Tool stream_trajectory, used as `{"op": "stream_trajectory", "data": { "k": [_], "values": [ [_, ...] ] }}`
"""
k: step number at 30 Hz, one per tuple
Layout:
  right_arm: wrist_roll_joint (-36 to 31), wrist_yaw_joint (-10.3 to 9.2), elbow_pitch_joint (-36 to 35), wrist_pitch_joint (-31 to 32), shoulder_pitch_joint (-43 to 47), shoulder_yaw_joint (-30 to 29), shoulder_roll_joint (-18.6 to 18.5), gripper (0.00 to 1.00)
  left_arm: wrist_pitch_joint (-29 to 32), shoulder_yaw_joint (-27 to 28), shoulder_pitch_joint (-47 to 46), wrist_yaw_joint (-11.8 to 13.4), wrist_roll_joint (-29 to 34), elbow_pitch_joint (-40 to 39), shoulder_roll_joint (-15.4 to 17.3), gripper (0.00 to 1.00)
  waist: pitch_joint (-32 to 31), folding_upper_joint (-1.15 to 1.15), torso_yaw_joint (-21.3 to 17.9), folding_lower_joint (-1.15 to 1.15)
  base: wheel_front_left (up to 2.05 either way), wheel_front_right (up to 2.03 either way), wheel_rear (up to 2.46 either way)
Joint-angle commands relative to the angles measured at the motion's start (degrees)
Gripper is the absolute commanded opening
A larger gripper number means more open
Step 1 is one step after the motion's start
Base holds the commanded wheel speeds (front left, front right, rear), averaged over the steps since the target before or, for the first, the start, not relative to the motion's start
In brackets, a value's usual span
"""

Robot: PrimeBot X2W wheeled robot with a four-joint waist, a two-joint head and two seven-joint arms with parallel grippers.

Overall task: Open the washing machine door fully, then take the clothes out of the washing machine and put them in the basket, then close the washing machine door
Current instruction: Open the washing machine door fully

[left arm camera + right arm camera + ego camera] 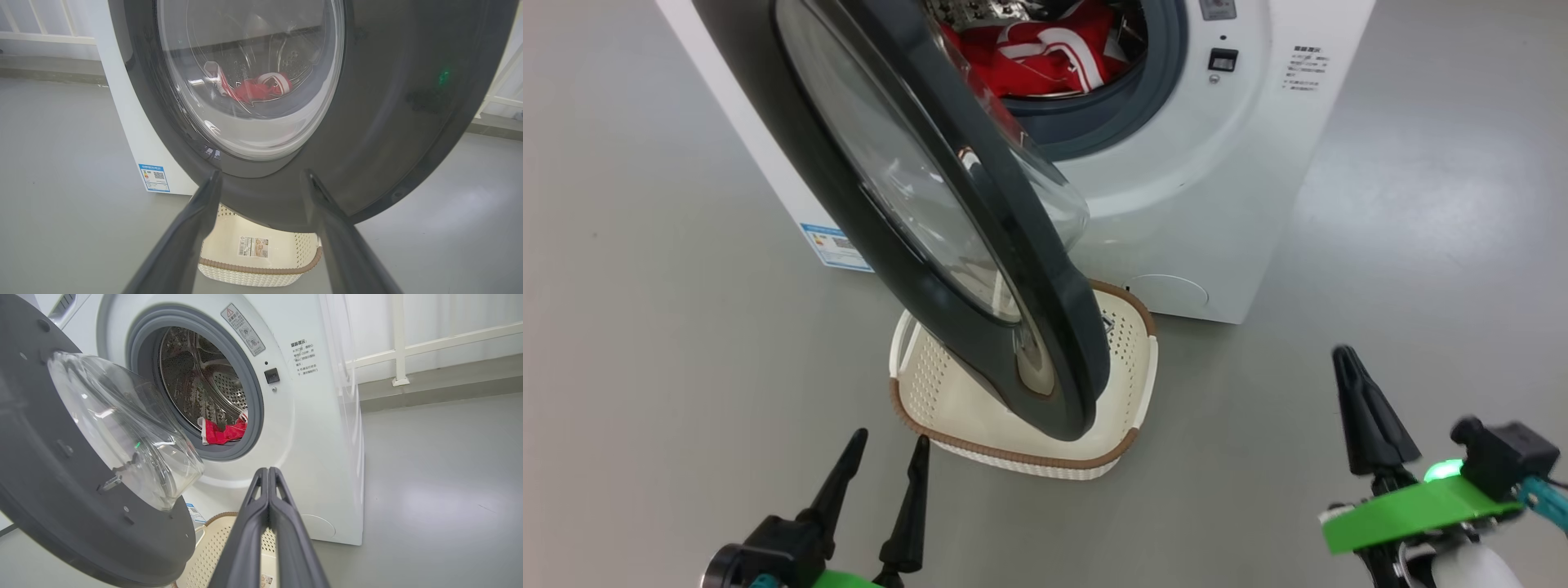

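The washing machine (1217,196) stands ahead with its door (980,269) swung partly open, the black rim and glass bowl hanging over the basket (931,384) on the floor. Red and white clothes (1037,53) lie in the drum, also visible as the clothes (222,433) in the right wrist view and through the door glass as the clothes (255,87). My left gripper (886,445) is open at the lower left, short of the door's outer face (388,122). My right gripper (1342,357) is shut on nothing at the lower right, pointing toward the machine's front (302,428).
Grey floor lies on both sides of the machine. A blue label (836,246) sits low on the machine's left side. A white railing (429,343) and wall run behind on the right. The basket (261,261) holds a paper label (253,246).
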Motion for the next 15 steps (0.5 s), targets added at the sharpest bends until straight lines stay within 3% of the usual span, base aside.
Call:
{"op": "stream_trajectory", "data": {
  "k": [1, 6, 15],
  "values": [
    [0.67, 0.37, -1.15, -0.37, -2.18, 1.88, -0.58, 0.0, -0.7, 1.48, 0.26, -0.16, 0.24, -1.17, 0.45, 1.0, 0.04, 0.0, 0.34, 0.0, 0.0, 0.0, 0.0],
    [6.43, 0.37, -0.06, -0.37, -7.44, 7.53, -1.14, 0.0, -0.7, 0.57, 0.22, 0.12, -0.18, -1.15, 0.45, 1.0, 0.01, 0.0, 2.12, 0.0, 0.0, 0.0, 0.0],
    [18.86, 0.37, 2.76, -0.37, -15.08, 20.48, -5.99, 0.0, -0.7, -0.87, 0.79, 0.54, -0.96, -1.47, 0.45, 1.0, -0.24, 0.0, 5.29, 0.0, 0.0, 0.0, 0.0]
  ]
}}
